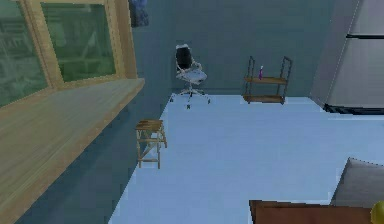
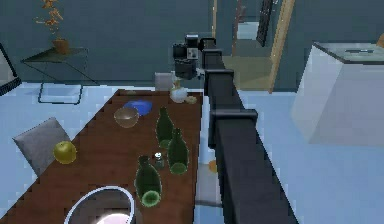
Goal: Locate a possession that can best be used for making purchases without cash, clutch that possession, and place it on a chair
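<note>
The dark arm [image 2: 232, 140] runs up along the right edge of a long wooden table [image 2: 100, 135]. Its gripper [image 2: 182, 66] stands at the table's far end, near a pale mug [image 2: 178, 95] and a small grey thing [image 2: 160, 78]. I cannot tell whether the gripper holds anything. On the table lie a blue plate [image 2: 141, 107], a bowl [image 2: 126, 117], three green bottles [image 2: 164, 126], a yellow fruit [image 2: 65, 151] and a small pale thing [image 2: 158, 156]. No card shape can be made out. A grey chair [image 2: 38, 142] stands at the table's left side. An office chair [image 1: 190, 70] stands by the far wall.
A metal bowl [image 2: 98, 206] sits at the table's near end. A glass side table with a plant [image 2: 58, 58], a white counter [image 2: 345, 90] and a doorway [image 2: 252, 40] lie beyond. Ahead are a wooden stool [image 1: 150, 140], a shelf cart [image 1: 268, 80], a fridge [image 1: 362, 55] and open blue floor [image 1: 240, 150].
</note>
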Motion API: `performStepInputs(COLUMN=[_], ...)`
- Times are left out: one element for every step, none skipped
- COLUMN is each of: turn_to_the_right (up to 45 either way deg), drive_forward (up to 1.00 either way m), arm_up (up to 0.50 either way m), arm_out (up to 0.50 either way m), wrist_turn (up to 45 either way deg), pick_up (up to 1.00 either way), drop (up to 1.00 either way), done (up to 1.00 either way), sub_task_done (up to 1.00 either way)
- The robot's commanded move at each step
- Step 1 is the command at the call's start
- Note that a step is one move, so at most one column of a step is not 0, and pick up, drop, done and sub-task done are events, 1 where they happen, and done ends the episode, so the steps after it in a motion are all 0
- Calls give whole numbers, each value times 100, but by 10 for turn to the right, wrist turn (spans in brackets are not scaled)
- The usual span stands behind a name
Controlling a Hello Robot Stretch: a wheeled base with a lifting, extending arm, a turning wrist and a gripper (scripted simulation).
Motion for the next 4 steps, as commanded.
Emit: performStepInputs(turn_to_the_right=[0,0,0,0], drive_forward=[0,0,0,0], arm_up=[-46,-32,0,10], arm_out=[0,0,0,0], wrist_turn=[0,0,0,0], pick_up=[0,0,0,0], drop=[0,0,100,0], done=[0,0,0,0], sub_task_done=[0,0,0,0])
